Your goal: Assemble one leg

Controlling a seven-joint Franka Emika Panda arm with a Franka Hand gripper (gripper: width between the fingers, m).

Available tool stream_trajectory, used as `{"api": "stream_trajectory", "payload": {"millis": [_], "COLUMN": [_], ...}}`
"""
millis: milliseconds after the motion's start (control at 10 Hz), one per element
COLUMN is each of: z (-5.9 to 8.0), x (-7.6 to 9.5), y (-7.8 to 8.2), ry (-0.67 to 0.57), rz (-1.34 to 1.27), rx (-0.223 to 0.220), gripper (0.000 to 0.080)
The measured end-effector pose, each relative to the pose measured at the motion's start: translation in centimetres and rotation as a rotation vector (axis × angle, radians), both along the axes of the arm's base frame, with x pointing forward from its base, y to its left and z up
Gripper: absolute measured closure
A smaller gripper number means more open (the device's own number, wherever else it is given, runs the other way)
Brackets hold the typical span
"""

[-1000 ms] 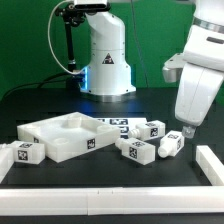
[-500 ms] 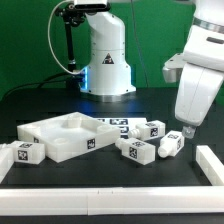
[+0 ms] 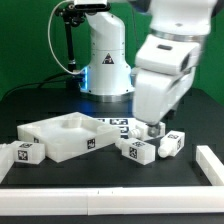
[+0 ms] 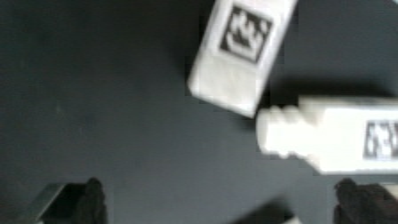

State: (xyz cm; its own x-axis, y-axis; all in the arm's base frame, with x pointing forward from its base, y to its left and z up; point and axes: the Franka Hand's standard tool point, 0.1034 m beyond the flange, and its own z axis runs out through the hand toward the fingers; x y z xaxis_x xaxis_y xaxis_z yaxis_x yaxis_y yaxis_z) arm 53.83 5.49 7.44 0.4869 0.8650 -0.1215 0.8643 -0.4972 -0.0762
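1 large white square panel (image 3: 65, 148) with a raised rim lies flat on the black table (image 3: 105, 172), toward the exterior view's left. The marker board (image 3: 113, 124) lies just beside it, partly hidden. A white front rail (image 3: 100, 199) and a white side rail (image 3: 211, 162) edge the table. 1 black stand (image 3: 68, 45) rises behind.

My bulky white plastic-shelled arm (image 3: 165, 70) comes into the exterior view from about one o'clock and slopes down toward the middle. At its end my two-finger gripper (image 3: 151, 127) points downward, at about four o'clock from the picture's centre. In the wrist view its dark fingertips (image 4: 71, 200) stand wide apart.
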Motion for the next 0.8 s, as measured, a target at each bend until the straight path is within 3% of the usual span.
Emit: {"api": "stream_trajectory", "payload": {"millis": [300,500,700,800], "z": [-0.1,-0.7,-2.0,-2.6], "x": [0.1,0.1,-2.7,-3.3], "y": [0.3,-0.4,-1.8,-2.5], "ry": [0.0,-0.084,-0.117,-0.114], "rz": [0.002,-0.105,-0.212,-0.222], "rx": [0.0,0.032,0.036,0.034], "gripper": [0.015,0.015,0.015,0.015]}}
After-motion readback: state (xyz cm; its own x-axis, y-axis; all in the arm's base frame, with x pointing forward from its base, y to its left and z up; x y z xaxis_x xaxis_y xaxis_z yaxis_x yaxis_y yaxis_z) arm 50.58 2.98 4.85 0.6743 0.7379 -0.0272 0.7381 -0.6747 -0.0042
